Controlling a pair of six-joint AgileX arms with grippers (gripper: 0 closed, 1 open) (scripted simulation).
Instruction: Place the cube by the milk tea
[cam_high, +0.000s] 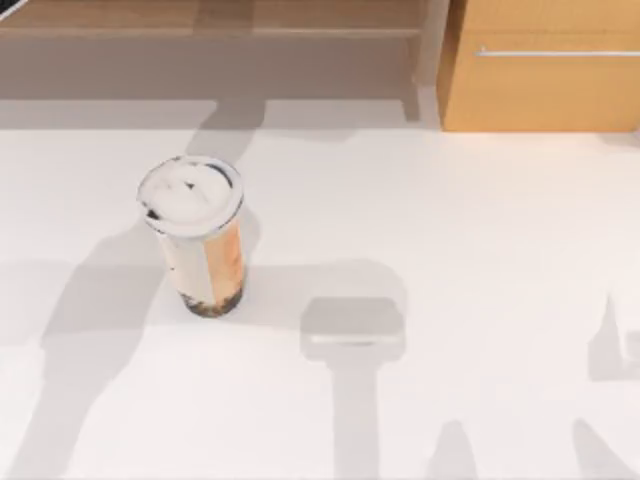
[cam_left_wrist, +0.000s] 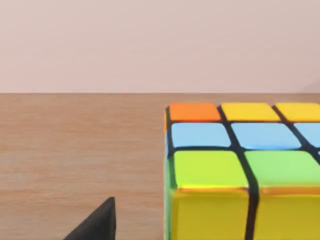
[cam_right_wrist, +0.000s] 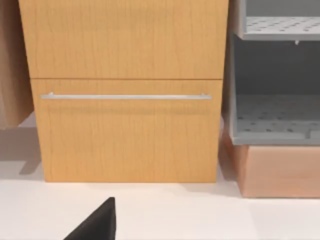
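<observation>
Close before the left wrist camera the cube (cam_left_wrist: 245, 175) is seen, resting on a wooden surface (cam_left_wrist: 80, 150) with a plain pale wall behind it. Its upper face shows a row of orange and yellow tiles, then light blue, then green, and its near side is yellow, with black lines between the tiles. One dark fingertip (cam_left_wrist: 97, 225) of the left gripper is seen beside the cube and apart from it; how far that gripper is spread cannot be told, and nothing is seen held in it.

In the top view the milk tea (cam_high: 200, 240) is found upright on the white table (cam_high: 450, 250), left of its middle. A white lid, an orange-beige drink, a white label and dark pearls at the base are shown. Only arm shadows lie around the cup. A wooden cabinet (cam_high: 540, 70) with a metal handle (cam_high: 555, 52) stands well to the right of the cup, at the table's back edge.

From the right wrist view the cabinet is faced, with grey shelves (cam_right_wrist: 275, 80) beside it. One dark fingertip (cam_right_wrist: 97, 225) of the right gripper is seen over the table; its opening cannot be told.
</observation>
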